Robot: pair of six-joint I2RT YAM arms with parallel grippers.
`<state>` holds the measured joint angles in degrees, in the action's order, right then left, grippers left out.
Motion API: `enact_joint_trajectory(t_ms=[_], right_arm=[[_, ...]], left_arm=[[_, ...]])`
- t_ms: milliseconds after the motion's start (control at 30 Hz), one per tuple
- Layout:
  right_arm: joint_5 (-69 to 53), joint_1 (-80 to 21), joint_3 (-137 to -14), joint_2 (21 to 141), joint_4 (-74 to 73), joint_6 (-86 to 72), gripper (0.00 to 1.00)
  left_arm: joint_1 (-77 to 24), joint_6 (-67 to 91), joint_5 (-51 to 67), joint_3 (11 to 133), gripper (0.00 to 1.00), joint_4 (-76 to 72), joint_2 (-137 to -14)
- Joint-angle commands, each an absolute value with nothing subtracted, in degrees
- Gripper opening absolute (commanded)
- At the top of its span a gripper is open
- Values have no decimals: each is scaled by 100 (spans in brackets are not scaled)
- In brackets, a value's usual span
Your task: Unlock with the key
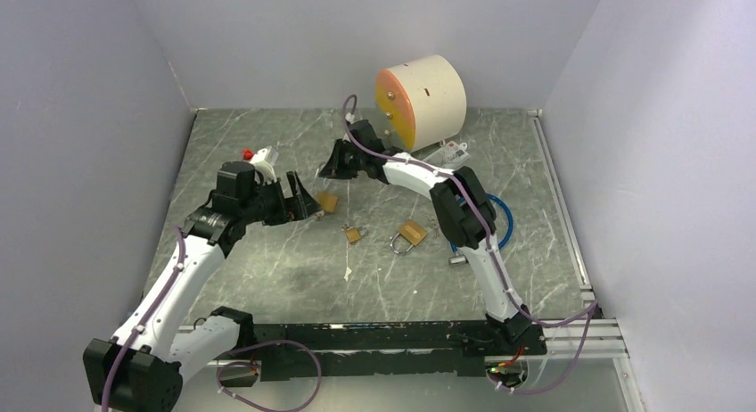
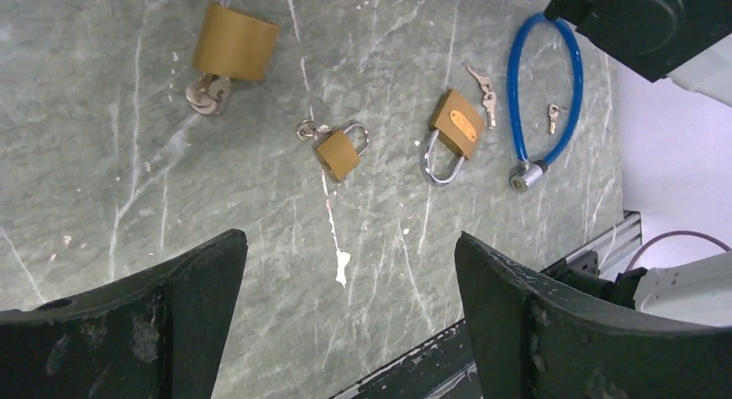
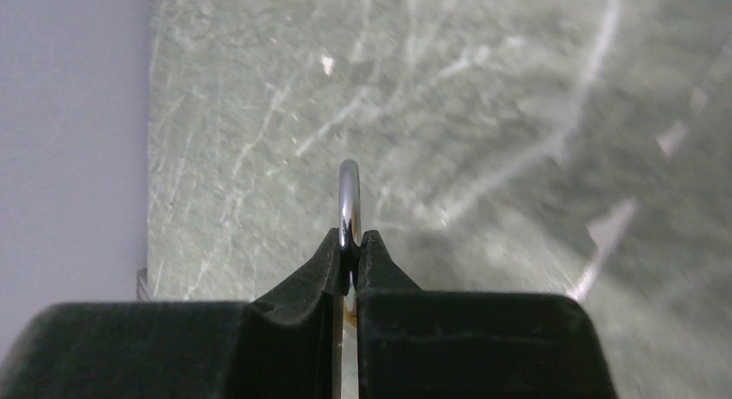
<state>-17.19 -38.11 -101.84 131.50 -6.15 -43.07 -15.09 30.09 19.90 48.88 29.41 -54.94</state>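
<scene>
A brass padlock (image 1: 328, 201) (image 2: 235, 41) sits just below my right gripper (image 1: 332, 169), with a small bunch of keys (image 2: 207, 95) on a ring at its keyhole end. In the right wrist view my right gripper (image 3: 350, 235) is shut on a thin silver loop (image 3: 349, 192), by its look the padlock's shackle seen edge-on. My left gripper (image 1: 303, 202) (image 2: 350, 239) stands wide open just left of the padlock, with nothing between its fingers. I cannot tell whether the padlock hangs or rests on the table.
A small brass padlock (image 1: 354, 234) (image 2: 338, 153) and a mid-sized one (image 1: 408, 235) (image 2: 456, 127) lie mid-table. A blue cable lock (image 1: 504, 220) (image 2: 539, 97) and loose keys (image 2: 483, 86) lie to the right. A cream drum (image 1: 423, 100) stands at the back.
</scene>
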Motion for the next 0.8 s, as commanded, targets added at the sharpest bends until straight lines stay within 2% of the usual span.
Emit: enact_joint_trajectory(t_ms=[0, 100, 333, 400, 567, 667, 767], right_arm=[[-1980, -3808, -10935, 13630, 373, -4003, 0], [-1963, -3783, -11316, 13978, 743, -3768, 9], [-1621, -3612, -12223, 14566, 540, -3653, 54], [-1547, -3567, -12204, 14457, 433, -3561, 61], [-1176, -3506, -11504, 13576, 42, -3162, 69], [-973, -3516, -10826, 12907, -671, -3029, 68], [-788, -3605, -10109, 12355, -1433, -2862, 63]], left_arm=[[-1516, 3145, 1662, 5165, 94, 2746, -5721], [-1520, 3190, 1471, 5249, 94, 2770, -5912], [-1497, 3222, 1082, 5728, 94, 3218, -6541], [-1486, 3229, 1046, 5809, 94, 3280, -6649], [-1469, 3208, 980, 5747, 94, 3192, -6708], [-1466, 3249, 718, 5737, 94, 3332, -6723], [-1463, 3368, 343, 5687, 91, 3475, -6610]])
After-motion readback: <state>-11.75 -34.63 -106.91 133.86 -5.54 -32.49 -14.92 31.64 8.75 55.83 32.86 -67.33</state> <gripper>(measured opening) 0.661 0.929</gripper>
